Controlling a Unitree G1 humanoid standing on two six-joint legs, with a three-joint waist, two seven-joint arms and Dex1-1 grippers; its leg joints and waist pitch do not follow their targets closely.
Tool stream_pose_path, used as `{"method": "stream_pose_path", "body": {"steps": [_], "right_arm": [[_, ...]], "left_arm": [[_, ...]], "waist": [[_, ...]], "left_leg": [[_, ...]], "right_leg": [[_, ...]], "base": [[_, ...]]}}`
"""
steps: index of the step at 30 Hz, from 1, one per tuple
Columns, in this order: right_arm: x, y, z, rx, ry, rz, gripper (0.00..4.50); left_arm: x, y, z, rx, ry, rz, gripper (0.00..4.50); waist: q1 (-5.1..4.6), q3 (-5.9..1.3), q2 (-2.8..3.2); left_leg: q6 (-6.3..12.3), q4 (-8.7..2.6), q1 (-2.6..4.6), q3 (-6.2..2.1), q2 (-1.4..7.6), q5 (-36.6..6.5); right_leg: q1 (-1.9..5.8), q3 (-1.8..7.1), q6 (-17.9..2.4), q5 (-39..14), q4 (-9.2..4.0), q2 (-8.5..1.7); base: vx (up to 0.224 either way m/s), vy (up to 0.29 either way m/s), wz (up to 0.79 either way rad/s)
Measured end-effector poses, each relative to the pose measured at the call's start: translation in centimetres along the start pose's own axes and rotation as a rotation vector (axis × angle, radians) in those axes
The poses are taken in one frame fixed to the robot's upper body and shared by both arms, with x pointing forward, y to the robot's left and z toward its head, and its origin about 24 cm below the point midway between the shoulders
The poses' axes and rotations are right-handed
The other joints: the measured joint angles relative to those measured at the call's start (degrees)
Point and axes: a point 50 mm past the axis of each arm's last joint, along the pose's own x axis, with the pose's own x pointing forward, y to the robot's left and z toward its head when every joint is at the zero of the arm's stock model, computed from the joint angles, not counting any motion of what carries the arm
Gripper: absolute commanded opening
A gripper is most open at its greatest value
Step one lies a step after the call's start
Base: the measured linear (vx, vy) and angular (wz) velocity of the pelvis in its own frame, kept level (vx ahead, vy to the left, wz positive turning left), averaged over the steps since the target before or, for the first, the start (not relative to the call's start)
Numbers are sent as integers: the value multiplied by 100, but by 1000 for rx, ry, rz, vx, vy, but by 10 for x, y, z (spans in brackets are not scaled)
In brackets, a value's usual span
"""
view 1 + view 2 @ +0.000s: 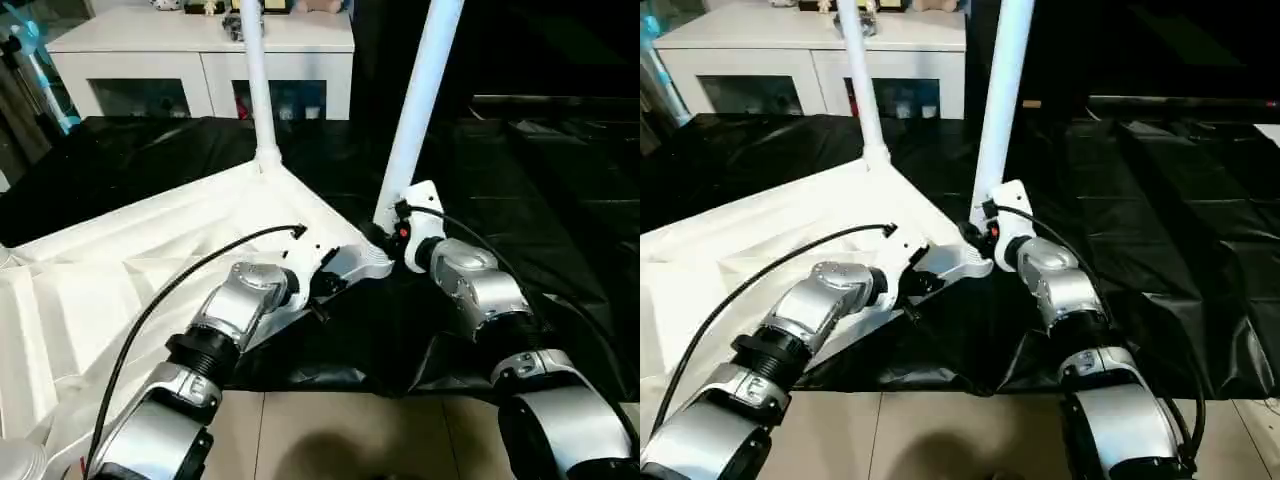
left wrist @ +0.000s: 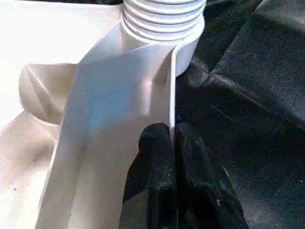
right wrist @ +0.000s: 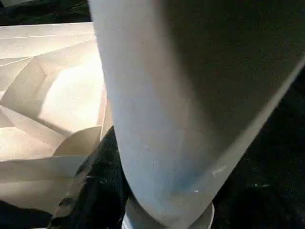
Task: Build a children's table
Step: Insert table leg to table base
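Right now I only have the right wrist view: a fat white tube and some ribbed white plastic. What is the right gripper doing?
Observer: The right gripper holds the near leg low down, just above a corner of the upside-down tabletop. The leg leans a bit.
Reviewer: Is any other leg already in?
Observer: Yes, a second leg stands in the far corner socket.
Reviewer: And the left arm?
Observer: The left gripper is pinched shut on the tabletop's thin edge wall, right beside that near corner.
Reviewer: What is under it all?
Observer: A black sheet; a white cabinet stands behind.
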Motion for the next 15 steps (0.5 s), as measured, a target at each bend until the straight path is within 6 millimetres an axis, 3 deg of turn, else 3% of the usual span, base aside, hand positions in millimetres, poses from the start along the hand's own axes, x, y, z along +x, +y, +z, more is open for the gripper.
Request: {"method": "stream_pose_path", "body": {"steps": [1, 3, 5, 10, 15], "right_arm": [[0, 0, 1, -2, -6, 8, 258], [-1, 2, 1, 5, -22, 52, 261], [-2, 1, 2, 6, -30, 73, 300], [-7, -1, 6, -10, -48, 138, 339], [-15, -4, 9, -40, -54, 208, 382]], "left_arm": [[-1, 1, 0, 11, -2, -2, 0], [-3, 3, 1, 27, -6, -4, 0], [-5, 4, 1, 41, -8, -7, 0], [-9, 5, 3, 65, -17, -29, 0], [-15, 6, 4, 92, -33, -51, 0]], "waist": [[-5, 7, 11], [-18, 16, 20], [-21, 23, 26], [-4, 40, 28], [61, 37, 22]], "left_leg": [[0, -1, -14, -22, -5, 0], [-1, -11, -20, -25, -15, 0], [-1, -43, -20, -27, -40, 0], [-1, -74, -49, -30, -47, 0], [1, -48, -127, 5, -67, 4]], "right_leg": [[33, -22, 0, -1, 1, -11], [13, -11, -1, 0, 17, -13], [-13, -11, -1, 0, 25, -29], [-51, -11, -1, 0, 28, -33], [-137, 61, -105, 68, 109, -45]], "base": [[0, 0, 0], [0, 0, 0], [0, 0, 0], [0, 0, 0], [0, 0, 0]]}}
